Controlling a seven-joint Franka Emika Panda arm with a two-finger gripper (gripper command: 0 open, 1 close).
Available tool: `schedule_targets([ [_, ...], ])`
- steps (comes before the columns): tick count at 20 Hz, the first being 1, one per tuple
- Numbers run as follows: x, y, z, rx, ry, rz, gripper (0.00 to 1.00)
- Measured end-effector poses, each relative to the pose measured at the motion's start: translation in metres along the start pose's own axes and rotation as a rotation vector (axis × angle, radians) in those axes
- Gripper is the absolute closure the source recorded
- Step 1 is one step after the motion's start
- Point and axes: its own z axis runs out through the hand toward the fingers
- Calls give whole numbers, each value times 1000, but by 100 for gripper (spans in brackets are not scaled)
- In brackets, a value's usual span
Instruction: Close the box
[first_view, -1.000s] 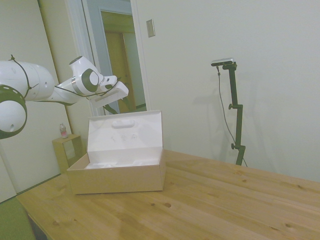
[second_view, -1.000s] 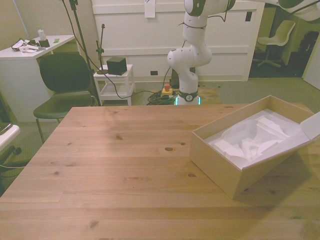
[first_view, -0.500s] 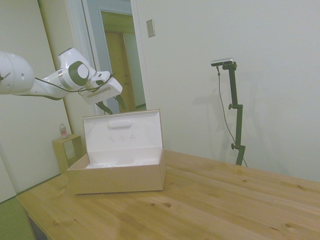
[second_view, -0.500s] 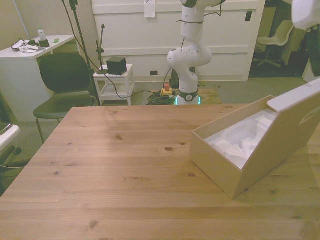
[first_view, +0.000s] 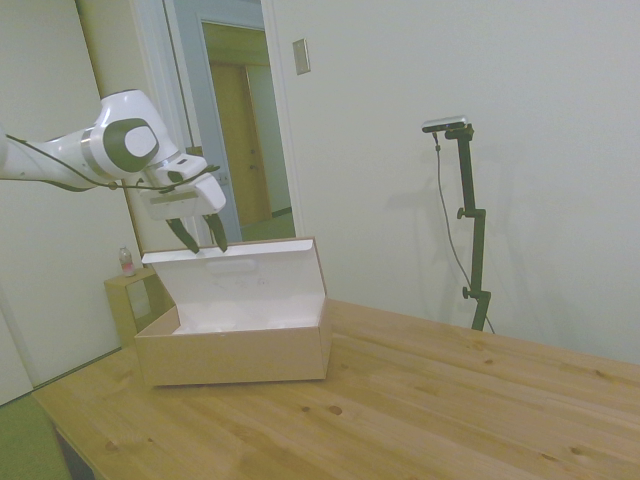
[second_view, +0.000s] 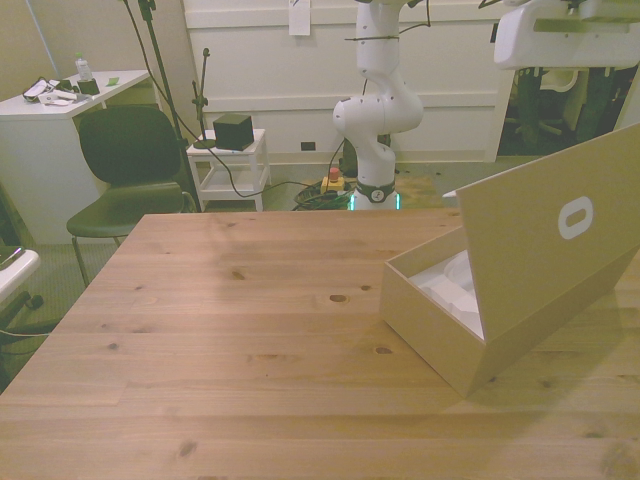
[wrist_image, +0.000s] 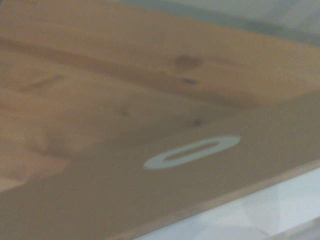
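Note:
The tan cardboard box (first_view: 232, 353) sits on the wooden table (first_view: 430, 400), near the front view's right edge (second_view: 430, 325). Its hinged lid (first_view: 238, 272) stands half raised and leans forward over the white inside (second_view: 450, 285). The lid's tan outer face (second_view: 545, 245) shows a white oval logo, which the wrist view has close up (wrist_image: 192, 151). My gripper (first_view: 201, 240) hangs open, fingers pointing down, with the fingertips at the lid's upper edge. Its white housing (second_view: 565, 35) is above the lid in the front view.
A small wooden open-cube stand (first_view: 133, 300) with a bottle (first_view: 127, 262) on it is behind the box. Beyond the table's far edge are a dark chair (second_view: 125, 165), a white cart (second_view: 230, 165) carrying a black cube, and a white desk (second_view: 60, 110).
The gripper has swung over to the lid's top edge. The lid has tipped from leaning back and open to leaning forward over the box, so its tan outside now faces the front view.

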Motion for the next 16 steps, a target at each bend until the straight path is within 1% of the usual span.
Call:
schedule_targets([
  [3,-42,-5,-3,7,-37,6,0],
  [8,-57,0,2,-5,-85,57,0],
  [10,-73,2,5,-15,-102,55,0],
  [13,-108,8,14,-35,-117,60,0],
  [16,-112,18,15,-27,-108,103,0],
])
